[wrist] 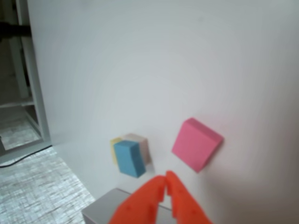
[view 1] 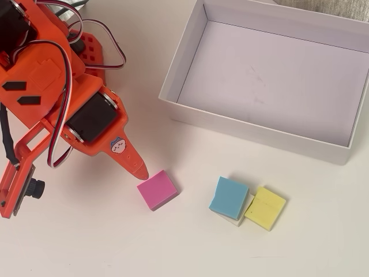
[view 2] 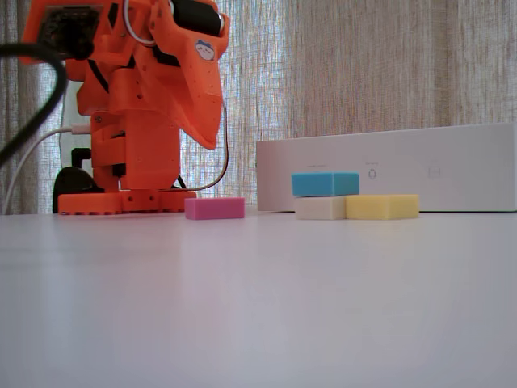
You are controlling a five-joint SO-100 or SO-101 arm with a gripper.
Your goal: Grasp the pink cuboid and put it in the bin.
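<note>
The pink cuboid (view 1: 157, 189) lies flat on the white table, left of the other blocks; the fixed view (view 2: 214, 208) and the wrist view (wrist: 196, 143) show it too. My orange gripper (view 1: 140, 171) hangs just above and to the upper left of it, not touching. In the wrist view the fingertips (wrist: 166, 179) meet with nothing between them, so the gripper is shut and holds nothing. In the fixed view the gripper's tip (view 2: 212, 141) is well above the cuboid. The bin (view 1: 253, 124), a white box with a pale lilac floor, stands at the upper right.
A light blue block (view 1: 229, 197) rests partly on a white block (view 1: 236, 218), with a yellow block (view 1: 265, 208) against them, right of the pink cuboid. The arm's orange base (view 2: 121, 198) stands at the back left in the fixed view.
</note>
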